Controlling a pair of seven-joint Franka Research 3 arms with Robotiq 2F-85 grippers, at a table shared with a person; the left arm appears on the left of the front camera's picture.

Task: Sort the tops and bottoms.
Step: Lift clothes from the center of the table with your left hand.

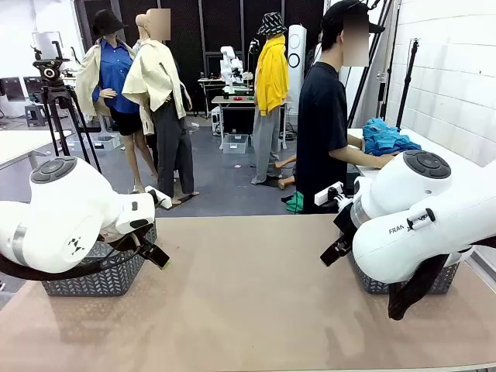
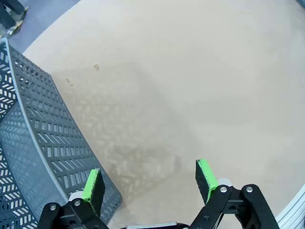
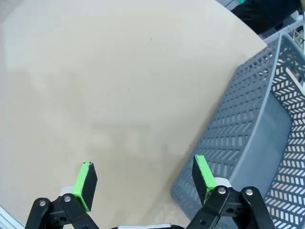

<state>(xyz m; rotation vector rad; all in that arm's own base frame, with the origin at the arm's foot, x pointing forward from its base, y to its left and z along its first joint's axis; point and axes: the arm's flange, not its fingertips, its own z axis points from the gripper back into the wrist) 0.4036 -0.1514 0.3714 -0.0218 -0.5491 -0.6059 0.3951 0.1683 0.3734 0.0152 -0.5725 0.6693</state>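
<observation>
My left tool [image 2: 150, 183] hangs over the tan bench [image 2: 190, 71] with its green pads [image 2: 94, 188] spread wide apart, gripping nothing, just beside the corner of a grey mesh basket [image 2: 43, 143]. My right tool [image 3: 144, 180] is likewise spread and holds nothing, close to a second grey basket [image 3: 252, 124] at the bench's right end. Across the bench, a person [image 1: 322, 132] in a black T-shirt turns to a white side table [image 1: 434, 143], one arm stretched to the tops [image 1: 387, 139], a heap of blue shirts lying there, well apart from both tools.
</observation>
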